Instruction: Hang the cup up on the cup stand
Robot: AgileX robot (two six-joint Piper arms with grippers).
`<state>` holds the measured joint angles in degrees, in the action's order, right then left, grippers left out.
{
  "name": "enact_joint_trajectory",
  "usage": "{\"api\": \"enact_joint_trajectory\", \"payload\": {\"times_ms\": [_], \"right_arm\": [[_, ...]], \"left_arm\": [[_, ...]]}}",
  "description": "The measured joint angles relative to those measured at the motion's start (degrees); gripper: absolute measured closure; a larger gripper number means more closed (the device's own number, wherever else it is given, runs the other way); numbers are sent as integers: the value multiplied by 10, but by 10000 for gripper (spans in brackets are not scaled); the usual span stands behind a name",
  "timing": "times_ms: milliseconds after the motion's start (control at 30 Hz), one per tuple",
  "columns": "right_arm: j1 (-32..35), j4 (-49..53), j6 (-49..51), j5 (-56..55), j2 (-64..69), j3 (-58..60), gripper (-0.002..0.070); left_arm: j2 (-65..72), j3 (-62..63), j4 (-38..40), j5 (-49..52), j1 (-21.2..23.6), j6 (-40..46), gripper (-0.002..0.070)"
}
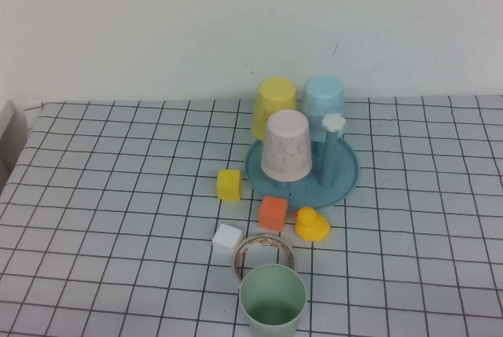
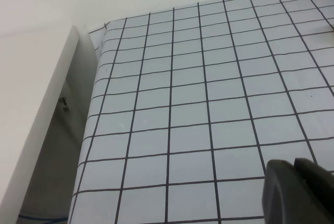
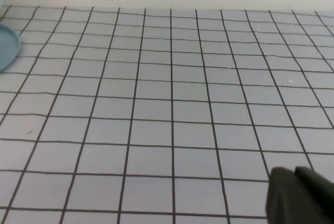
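The pale mint-green cup (image 1: 272, 299) stands upright, mouth up, at the table's front edge in the high view. The teal-blue cup stand (image 1: 339, 177) sits behind it, mid-table, with a peg tipped by a white flower knob (image 1: 334, 122). Three cups hang upside down on it: yellow (image 1: 274, 107), light blue (image 1: 324, 98) and speckled white-pink (image 1: 286, 145). Neither arm shows in the high view. My left gripper (image 2: 294, 167) is shut, empty, over bare cloth near the table's left edge. My right gripper (image 3: 294, 176) is shut, empty, over bare cloth, with the stand's rim (image 3: 8, 46) at the far side of its view.
A tape roll (image 1: 266, 254) lies right behind the mint cup. Around it sit a white cube (image 1: 226, 239), an orange cube (image 1: 273, 213), a yellow cube (image 1: 229, 184) and a yellow rubber duck (image 1: 311, 224). A white panel (image 2: 36, 119) stands beyond the table's left edge.
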<state>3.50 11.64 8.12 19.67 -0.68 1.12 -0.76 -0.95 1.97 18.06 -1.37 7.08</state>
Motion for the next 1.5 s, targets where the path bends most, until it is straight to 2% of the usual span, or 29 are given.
{"api": "enact_joint_trajectory", "payload": {"times_ms": [633, 767, 900, 967, 1100, 1167, 1233, 1300, 1400, 1500], "right_arm": [[0, -33, 0, 0, 0, 0, 678], [0, -43, 0, 0, 0, 0, 678], [0, -67, 0, 0, 0, 0, 678], [0, -102, 7, 0, 0, 0, 678], [0, -269, 64, -13, 0, 3, 678], [0, -396, 107, -16, 0, 4, 678], [0, -498, 127, -21, 0, 4, 678], [0, -548, 135, -25, 0, 4, 678], [0, -575, 129, -27, 0, 4, 678], [0, -585, 100, -28, 0, 4, 678]], "left_arm": [[0, 0, 1, 0, 0, 0, 678], [0, 0, 28, -3, 0, 0, 678], [0, 0, 125, -8, 0, -1, 678], [0, -1, 229, -9, 0, -10, 678], [0, -1, 472, -12, 0, -18, 678], [0, -1, 545, -23, 0, -17, 678], [0, -1, 583, -43, 0, -15, 678], [0, -1, 602, -70, 0, -14, 678], [0, -1, 621, -100, 0, -12, 678], [0, -1, 629, -100, 0, 41, 678]]}}
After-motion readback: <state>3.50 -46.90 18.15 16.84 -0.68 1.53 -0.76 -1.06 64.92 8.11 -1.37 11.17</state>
